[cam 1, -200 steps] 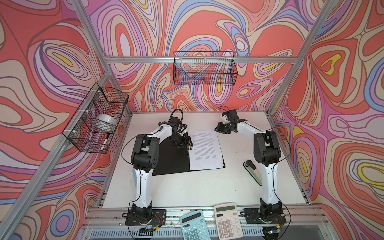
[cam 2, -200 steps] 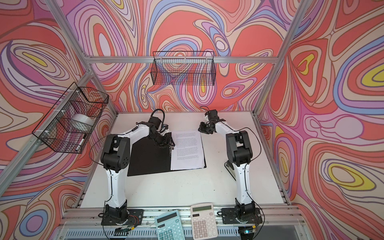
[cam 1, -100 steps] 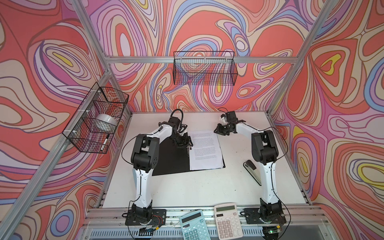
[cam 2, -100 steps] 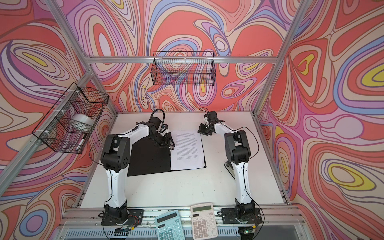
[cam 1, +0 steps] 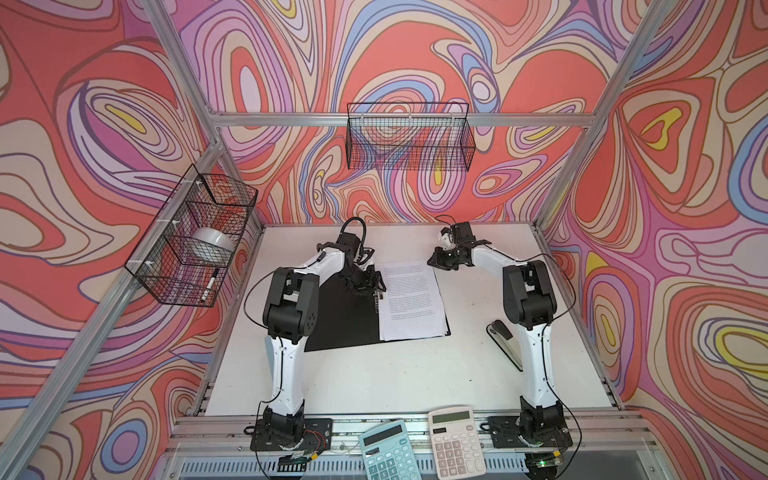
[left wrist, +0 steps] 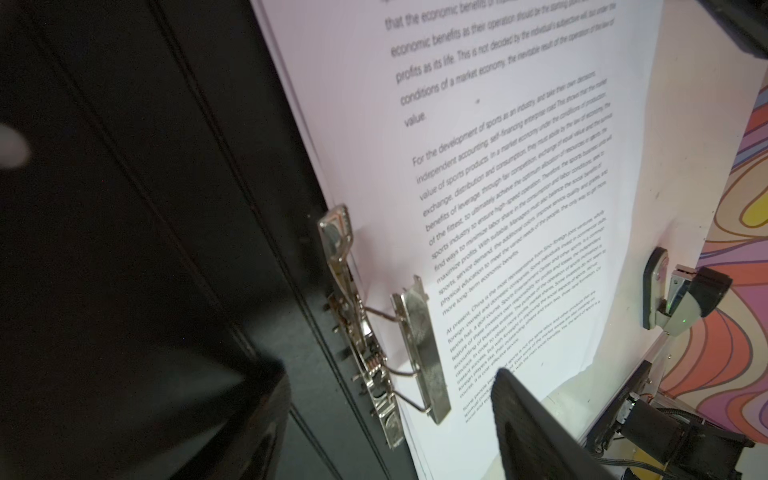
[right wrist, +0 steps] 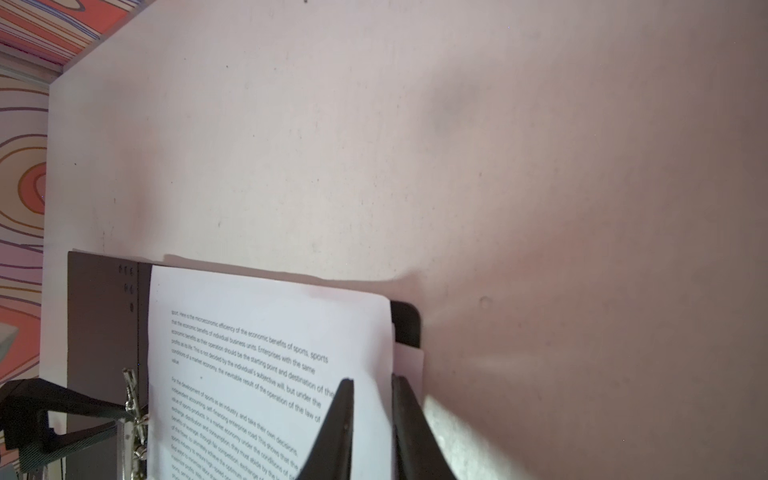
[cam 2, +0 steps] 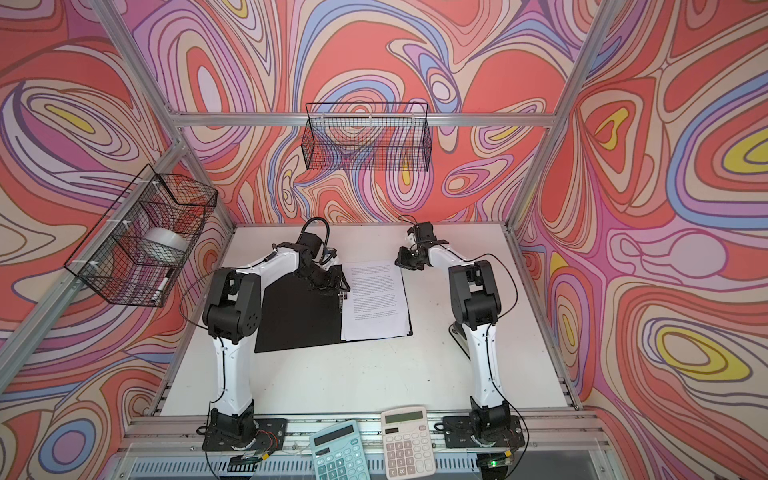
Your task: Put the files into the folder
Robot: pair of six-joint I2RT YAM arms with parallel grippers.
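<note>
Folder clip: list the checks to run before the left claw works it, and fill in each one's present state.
1. Folder lying open, black inside up: ok.
2. Printed sheets on its right half: ok.
3. Stack squared: not ok; a lower sheet juts out at one corner.
4. Clip bar over the sheets' edge: ok. The clip lever stands raised; bar pressing down: no.
5. Left claw open, astride the clip bar: ok.
6. Right claw off the sheets: cannot tell; jaws narrowly apart.
</note>
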